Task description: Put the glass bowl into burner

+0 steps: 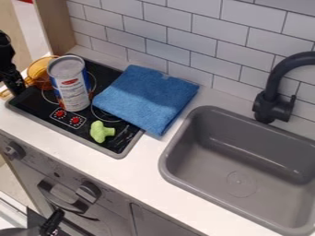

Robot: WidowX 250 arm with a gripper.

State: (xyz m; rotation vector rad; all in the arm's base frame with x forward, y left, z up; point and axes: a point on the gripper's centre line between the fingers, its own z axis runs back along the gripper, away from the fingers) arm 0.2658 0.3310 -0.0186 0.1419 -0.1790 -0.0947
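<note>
Gripper (16,89) hangs down at your far left, with your arm (5,55) coming in from the left edge, pointing down right beside the amber glass bowl (38,70). Honestly can't tell you if it's spread, pressed together or pinching anything. Your bowl's at the left side of the black stovetop (38,106), partly behind the can (72,87). Going right, you've got a green toy (100,132), a folded blue towel (146,97), then the faucet (269,103) over the gray sink (212,152).
</note>
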